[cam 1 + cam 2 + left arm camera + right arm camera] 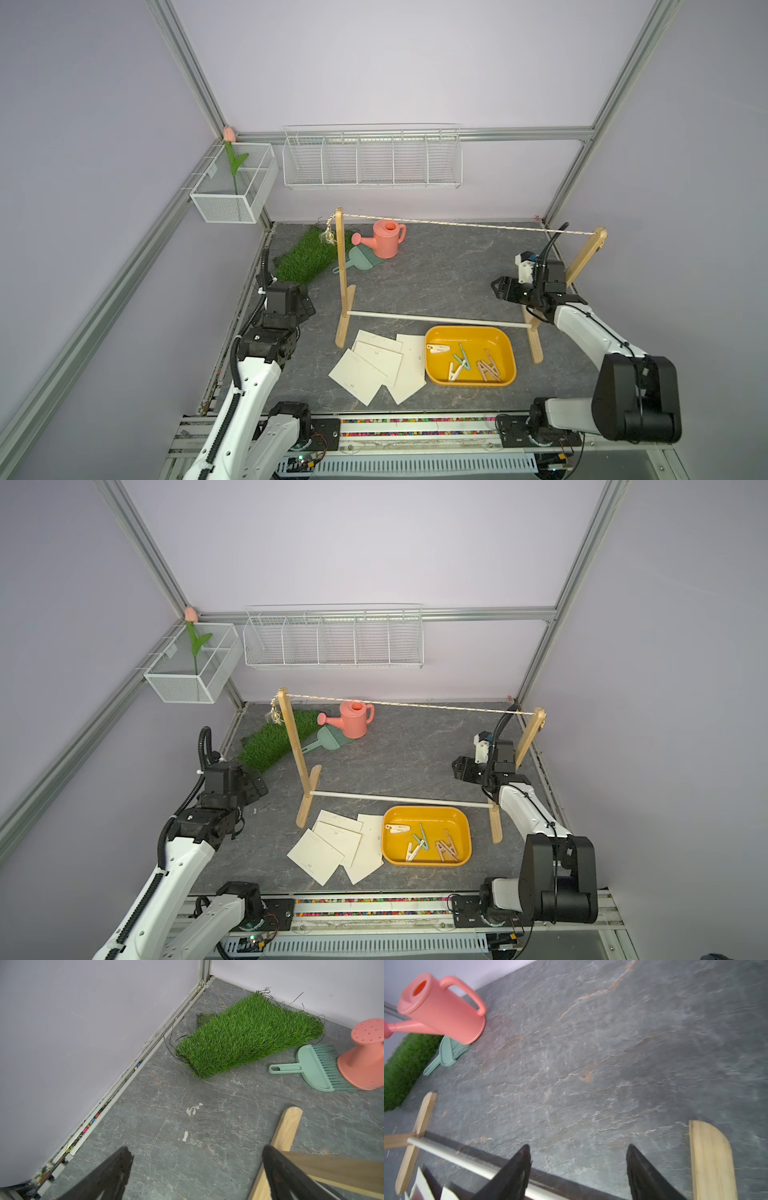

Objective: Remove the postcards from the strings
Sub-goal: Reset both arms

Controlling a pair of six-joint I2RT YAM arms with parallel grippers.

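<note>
Several cream postcards (376, 365) (332, 850) lie overlapping on the grey table, in front of the wooden frame (341, 270) and left of the yellow tray (465, 328). The string (465, 225) (411, 705) spans the two posts with nothing hanging on it. At the table's left side, near the grass mat, my left gripper (306, 304) (196, 1149) is open and empty above bare table. Just inside the frame's right post, my right gripper (496, 286) (578, 1146) is open and empty, with its fingers over the white rod (452, 1158).
Pastel pegs (461, 361) lie in the yellow tray. A pink watering can (386, 239), a green brush (361, 257) and a grass mat (309, 259) sit at the back left. A wire shelf (372, 160) and a mesh box (235, 187) with a tulip hang on the walls.
</note>
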